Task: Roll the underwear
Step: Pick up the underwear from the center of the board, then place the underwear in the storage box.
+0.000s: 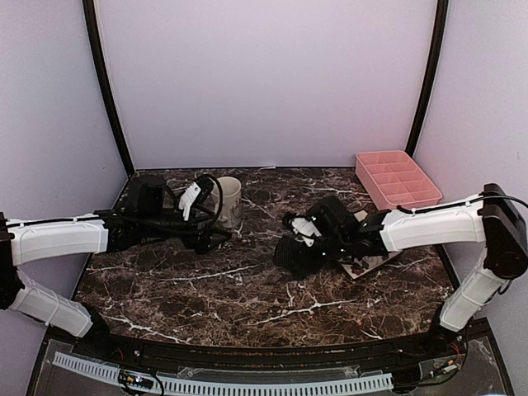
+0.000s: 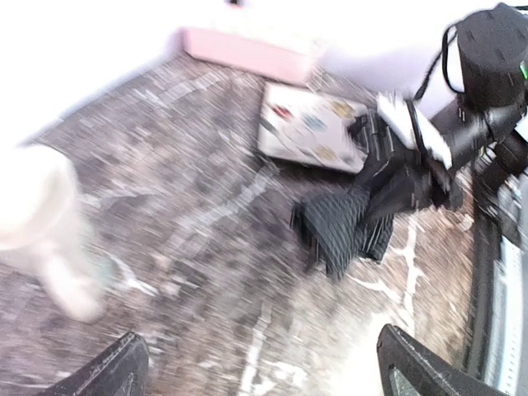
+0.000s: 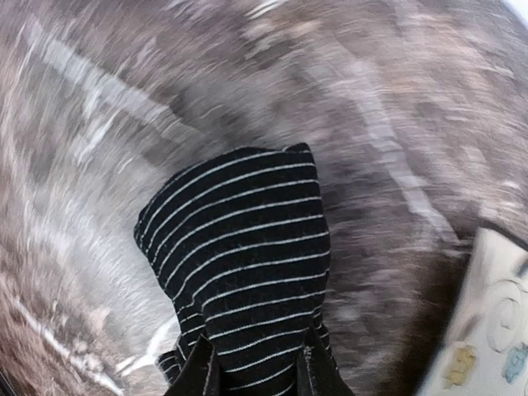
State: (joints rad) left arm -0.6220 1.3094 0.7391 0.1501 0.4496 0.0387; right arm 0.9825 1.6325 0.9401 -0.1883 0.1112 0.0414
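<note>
The black underwear (image 1: 295,252), ribbed with thin white stripes, hangs bunched just above the marble table right of centre. My right gripper (image 3: 257,375) is shut on its upper end, and the cloth (image 3: 239,247) droops away below the fingers. In the top view the right gripper (image 1: 301,238) sits over the garment. A white patterned mug stands at the back left; it shows as a blur (image 2: 37,214) in the left wrist view. My left gripper (image 2: 264,371) is open and holds nothing, just in front of that mug (image 1: 206,238).
A flowered white square plate (image 1: 369,265) lies under the right forearm, right of the black garment (image 2: 342,223); it also shows in both wrist views (image 2: 309,128) (image 3: 495,322). A pink compartment tray (image 1: 398,177) stands at the back right. Both wrist views are motion-blurred.
</note>
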